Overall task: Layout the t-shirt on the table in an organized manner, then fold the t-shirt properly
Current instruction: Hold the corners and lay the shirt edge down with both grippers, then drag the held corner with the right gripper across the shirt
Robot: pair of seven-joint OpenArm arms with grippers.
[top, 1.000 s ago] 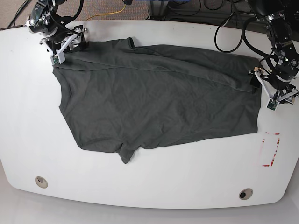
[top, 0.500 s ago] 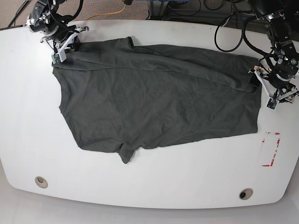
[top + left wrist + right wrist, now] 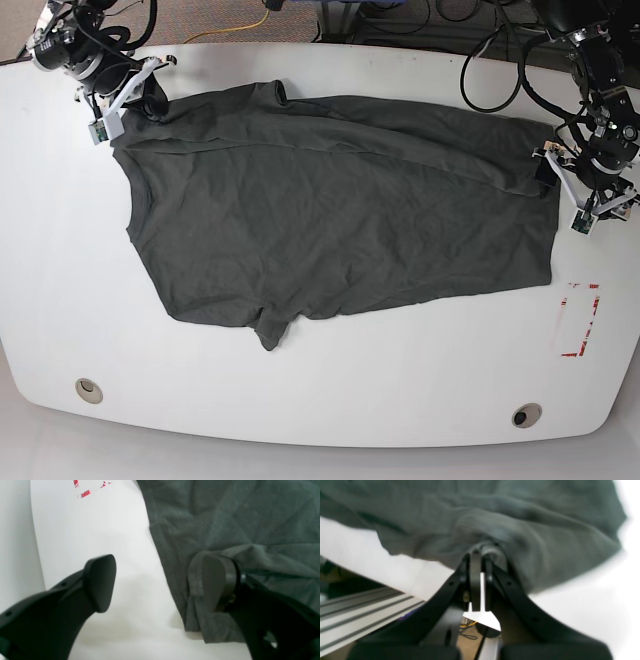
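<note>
Dark charcoal-grey cotton t-shirt (image 3: 340,210) spread across white tabletop (image 3: 330,385): corner pinched tight in right fingers (image 3: 480,552) for stretching flat; left fingers (image 3: 156,583) spread wide, straddling the hem.

Plain charcoal-grey t-shirt (image 3: 340,220), white table (image 3: 330,390), seemingly striped red tape mark (image 3: 580,320).

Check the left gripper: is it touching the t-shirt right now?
Touching. In the left wrist view the left gripper is open, and one finger pad sits against the t-shirt hem, cloth curled around it; the other is over bare table.
</note>
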